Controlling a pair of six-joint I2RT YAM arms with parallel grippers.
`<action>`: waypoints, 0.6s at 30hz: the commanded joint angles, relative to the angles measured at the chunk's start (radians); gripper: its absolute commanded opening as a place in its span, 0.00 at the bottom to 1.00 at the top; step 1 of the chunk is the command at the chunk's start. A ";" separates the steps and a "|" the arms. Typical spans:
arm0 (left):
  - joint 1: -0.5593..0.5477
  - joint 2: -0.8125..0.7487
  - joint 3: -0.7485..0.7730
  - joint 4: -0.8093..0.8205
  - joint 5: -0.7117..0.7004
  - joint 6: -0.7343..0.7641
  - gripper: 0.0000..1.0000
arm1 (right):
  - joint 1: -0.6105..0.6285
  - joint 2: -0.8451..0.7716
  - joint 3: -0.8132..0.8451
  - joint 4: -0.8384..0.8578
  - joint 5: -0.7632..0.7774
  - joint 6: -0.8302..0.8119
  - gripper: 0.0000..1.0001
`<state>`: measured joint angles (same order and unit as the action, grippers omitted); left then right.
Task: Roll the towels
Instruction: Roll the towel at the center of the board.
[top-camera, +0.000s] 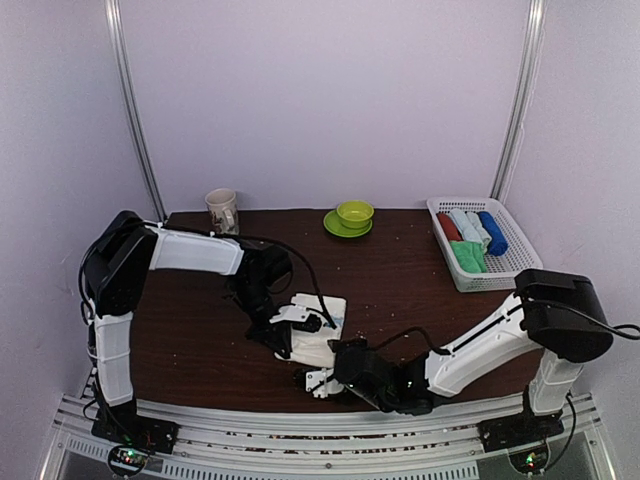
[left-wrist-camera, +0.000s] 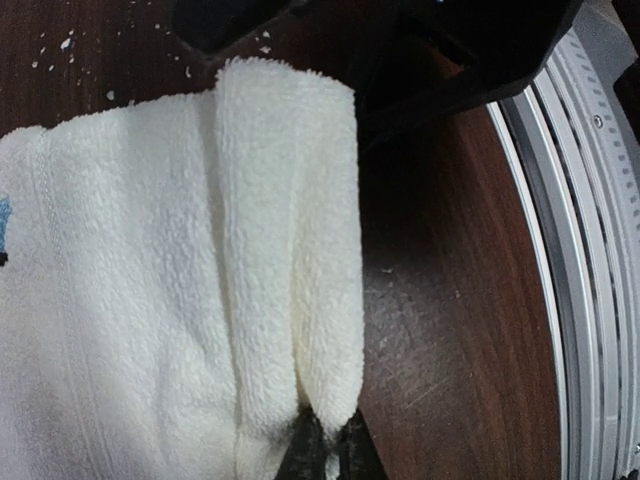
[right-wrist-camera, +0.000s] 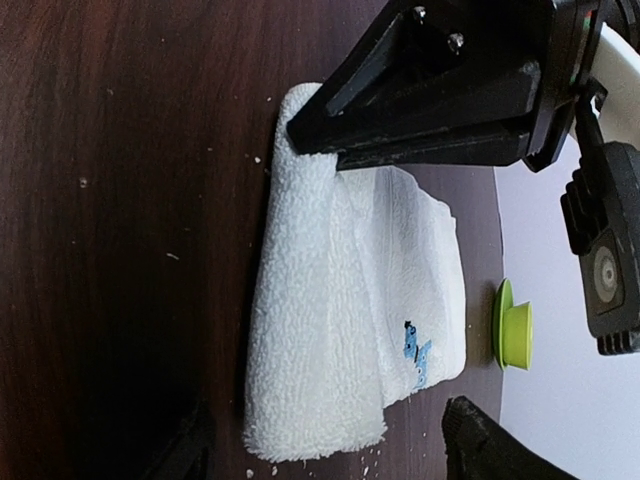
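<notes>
Nearest the table's (top-camera: 190, 340) front edge, your right tool (top-camera: 318, 381) straddles the cream-white terry towel (right-wrist-camera: 340, 300), jaws spread. Your left tool (left-wrist-camera: 325, 455) pinches its fold, probably steadying it.

A folded white towel (right-wrist-camera: 340, 300) lies on the dark table (right-wrist-camera: 120, 200), with a small blue mark (right-wrist-camera: 415, 355) near one edge. The left gripper (right-wrist-camera: 305, 135) pinches its far end. The right gripper (right-wrist-camera: 325, 445) stands wide, with one finger on each side of the near end. A green dish (right-wrist-camera: 512, 325) stands beyond.

Dark wooden table (top-camera: 400, 285), cream towel (top-camera: 325, 345) near front, mug (top-camera: 222, 210), green saucer (top-camera: 335, 226), white basket (top-camera: 490, 280) at back
</notes>
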<state>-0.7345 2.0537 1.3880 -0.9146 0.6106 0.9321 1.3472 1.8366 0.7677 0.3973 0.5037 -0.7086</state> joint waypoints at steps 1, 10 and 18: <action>0.015 0.026 0.018 -0.044 0.039 0.009 0.00 | 0.004 0.055 0.025 0.016 0.045 -0.022 0.73; 0.022 0.032 0.018 -0.067 0.051 0.035 0.00 | -0.027 0.124 0.075 -0.003 0.049 -0.001 0.54; 0.023 0.023 0.023 -0.078 0.062 0.052 0.00 | -0.053 0.128 0.114 -0.106 -0.034 0.035 0.16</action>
<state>-0.7189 2.0701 1.3945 -0.9501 0.6495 0.9592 1.3087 1.9480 0.8570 0.3790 0.5152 -0.7029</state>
